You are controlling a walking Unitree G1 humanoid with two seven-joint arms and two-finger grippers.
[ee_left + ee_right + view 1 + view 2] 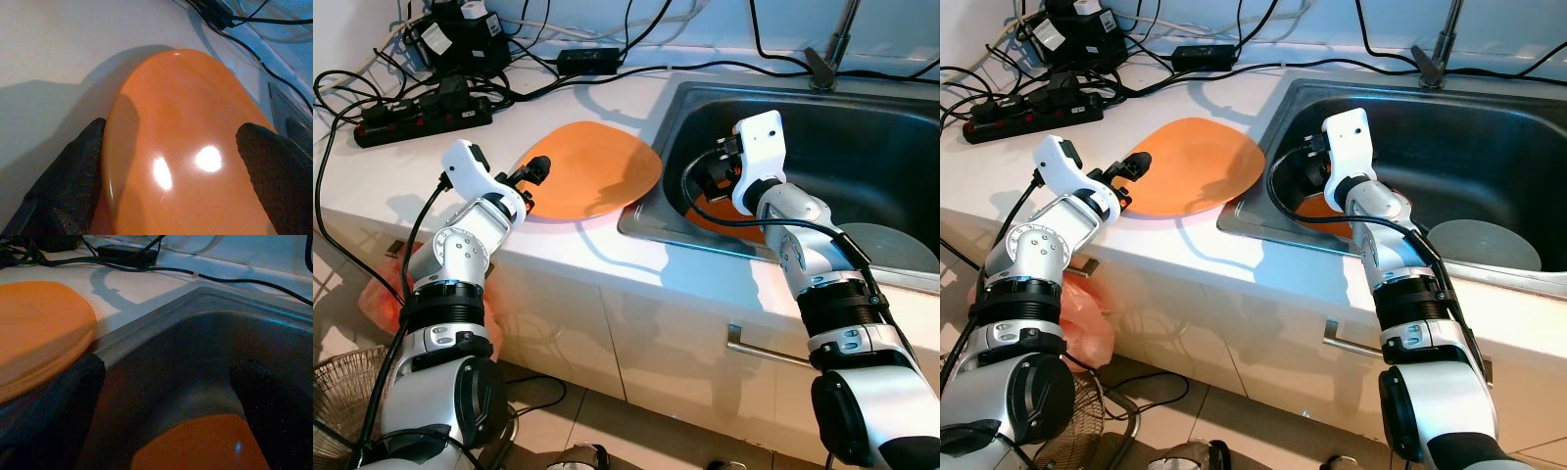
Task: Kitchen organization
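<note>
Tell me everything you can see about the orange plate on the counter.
The plate is a smooth, glossy orange oval, plastic or glazed by its look, with no pattern. It lies flat on the white counter, and its right edge reaches over the sink rim. The left end effector is at its near-left edge, open, with one black finger on each side of the rim. Nothing lies on it.

Bright light makes dark shadows on the white counter (607, 255). The shiny orange plate (186, 147) has white glare spots.
</note>
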